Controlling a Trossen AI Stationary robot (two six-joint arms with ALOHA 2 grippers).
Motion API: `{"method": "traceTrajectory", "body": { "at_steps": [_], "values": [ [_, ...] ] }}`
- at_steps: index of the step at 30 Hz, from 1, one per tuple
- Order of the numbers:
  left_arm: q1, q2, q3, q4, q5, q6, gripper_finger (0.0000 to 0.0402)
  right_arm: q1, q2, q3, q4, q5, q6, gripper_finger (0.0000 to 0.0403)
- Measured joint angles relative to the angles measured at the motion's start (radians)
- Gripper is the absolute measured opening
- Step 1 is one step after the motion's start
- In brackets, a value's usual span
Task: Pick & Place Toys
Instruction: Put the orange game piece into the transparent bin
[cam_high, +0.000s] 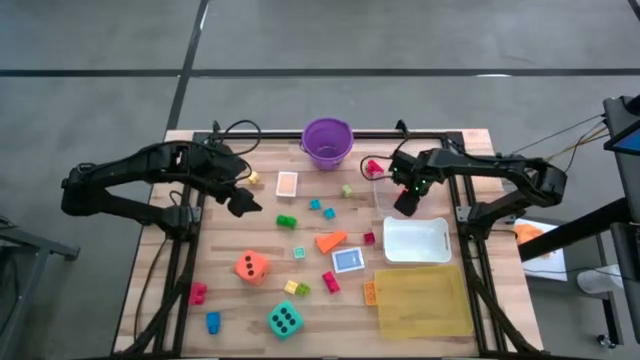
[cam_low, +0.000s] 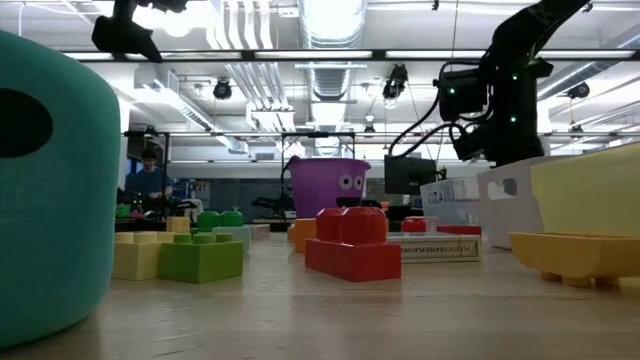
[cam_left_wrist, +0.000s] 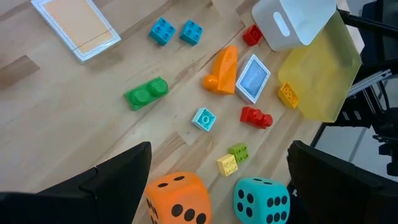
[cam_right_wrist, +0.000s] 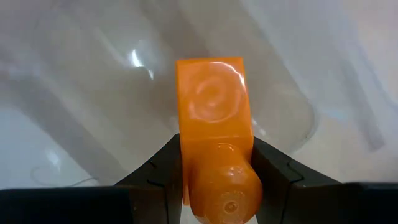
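Note:
Toys lie scattered on the wooden table: an orange die (cam_high: 251, 267), a teal die (cam_high: 284, 319), an orange wedge (cam_high: 330, 240), a green block (cam_high: 286, 221), two cards (cam_high: 287, 184) and small bright blocks. My right gripper (cam_high: 405, 204) hangs at the table's right side in a clear tub (cam_right_wrist: 93, 93) and is shut on an orange block (cam_right_wrist: 211, 99). My left gripper (cam_high: 243, 201) hovers open above the table's left half. In its wrist view, the dice (cam_left_wrist: 177, 199) show between its fingers, far below them. My right gripper pinches the orange block by two opposite sides (cam_right_wrist: 186, 149) between its two fingers (cam_right_wrist: 158, 168). The fingers point down from above. The block hangs inside the clear tub, with a rounded knob (cam_right_wrist: 224, 186) on the end nearest the wrist.
A purple bucket (cam_high: 327, 142) stands at the far edge. A white tub (cam_high: 417, 240) and a yellow tray (cam_high: 422, 300) sit on the right, near the front. A pink toy (cam_high: 374, 167) lies beside the clear tub. Black frame rails run along both table sides.

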Motion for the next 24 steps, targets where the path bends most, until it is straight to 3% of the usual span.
{"method": "traceTrajectory", "body": {
  "at_steps": [11,24],
  "values": [
    [0.0,0.0,0.0,0.004,-0.007,0.003,0.0365,0.004,0.0,-0.002,0.006,-0.03,-0.15,0.0125],
    [0.0,0.0,0.0,0.004,-0.008,0.008,0.0365,0.004,0.001,-0.032,0.051,-0.05,-0.202,0.0125]
  ]
}}
